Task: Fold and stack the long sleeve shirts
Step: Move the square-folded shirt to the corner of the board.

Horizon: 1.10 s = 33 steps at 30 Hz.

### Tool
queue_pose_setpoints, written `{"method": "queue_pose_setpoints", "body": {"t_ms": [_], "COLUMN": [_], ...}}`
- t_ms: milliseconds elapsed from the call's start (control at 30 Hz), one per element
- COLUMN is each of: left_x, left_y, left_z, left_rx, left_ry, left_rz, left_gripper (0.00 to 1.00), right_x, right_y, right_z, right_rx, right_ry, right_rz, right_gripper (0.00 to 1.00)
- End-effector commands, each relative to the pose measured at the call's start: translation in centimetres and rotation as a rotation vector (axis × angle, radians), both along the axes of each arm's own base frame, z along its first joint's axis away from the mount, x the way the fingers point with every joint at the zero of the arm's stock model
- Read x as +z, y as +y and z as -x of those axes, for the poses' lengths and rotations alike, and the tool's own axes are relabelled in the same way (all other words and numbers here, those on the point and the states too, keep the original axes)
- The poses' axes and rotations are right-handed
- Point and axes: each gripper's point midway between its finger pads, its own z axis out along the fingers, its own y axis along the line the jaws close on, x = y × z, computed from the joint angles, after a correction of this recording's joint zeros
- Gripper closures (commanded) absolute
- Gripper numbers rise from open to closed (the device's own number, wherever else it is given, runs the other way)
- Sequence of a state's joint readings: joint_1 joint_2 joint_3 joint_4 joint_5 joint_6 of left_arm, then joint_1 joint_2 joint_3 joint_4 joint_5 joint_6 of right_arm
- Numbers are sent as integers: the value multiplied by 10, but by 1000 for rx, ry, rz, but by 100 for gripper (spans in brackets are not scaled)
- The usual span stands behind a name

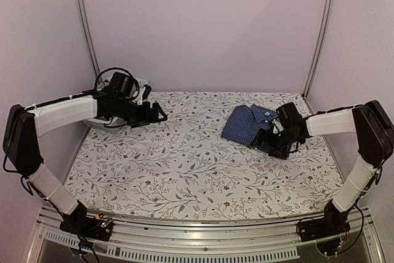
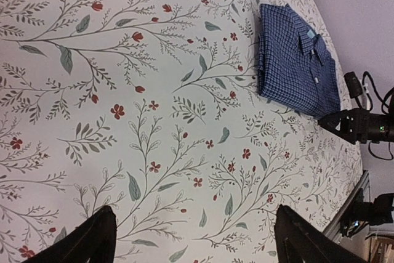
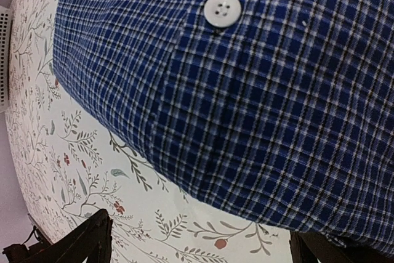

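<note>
The dark blue checked shirt (image 1: 247, 124) lies folded at the back right of the table, collar to the back. It also shows in the left wrist view (image 2: 295, 63) and fills the right wrist view (image 3: 246, 78), with a white button (image 3: 222, 10). My right gripper (image 1: 271, 146) is open, hovering just over the shirt's near edge, holding nothing; in its own view (image 3: 200, 247) the fingers stand wide apart. My left gripper (image 1: 161, 115) is open and empty over the back left of the table, fingers (image 2: 86, 241) wide apart. The grey shirt is out of view.
The table carries a white cloth with a floral print (image 1: 184, 164). A white object (image 1: 143, 87) sits behind the left arm at the back left corner. Metal frame posts (image 1: 321, 29) and lilac walls stand round the table.
</note>
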<state>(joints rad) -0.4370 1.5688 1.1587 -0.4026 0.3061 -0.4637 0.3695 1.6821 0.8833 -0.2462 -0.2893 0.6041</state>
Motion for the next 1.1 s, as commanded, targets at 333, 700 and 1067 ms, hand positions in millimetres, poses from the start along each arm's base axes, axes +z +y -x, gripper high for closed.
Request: {"method": "queue_pose_setpoints", "body": {"t_ms": [333, 700, 1067], "left_x": [22, 22, 27], "left_y": [5, 6, 3], "left_z": [-4, -4, -9], "left_rx": [6, 12, 11], "left_ry": [-64, -58, -58], "left_rz": [9, 10, 19], "left_gripper": [11, 11, 11], "right_x": [-18, 0, 84], "right_y": [-91, -92, 29], "right_z": [-94, -104, -105], "right_rx": [-219, -180, 101], "right_ry": [-56, -86, -298], "right_rz": [74, 123, 0], "right_gripper": [1, 1, 1]}}
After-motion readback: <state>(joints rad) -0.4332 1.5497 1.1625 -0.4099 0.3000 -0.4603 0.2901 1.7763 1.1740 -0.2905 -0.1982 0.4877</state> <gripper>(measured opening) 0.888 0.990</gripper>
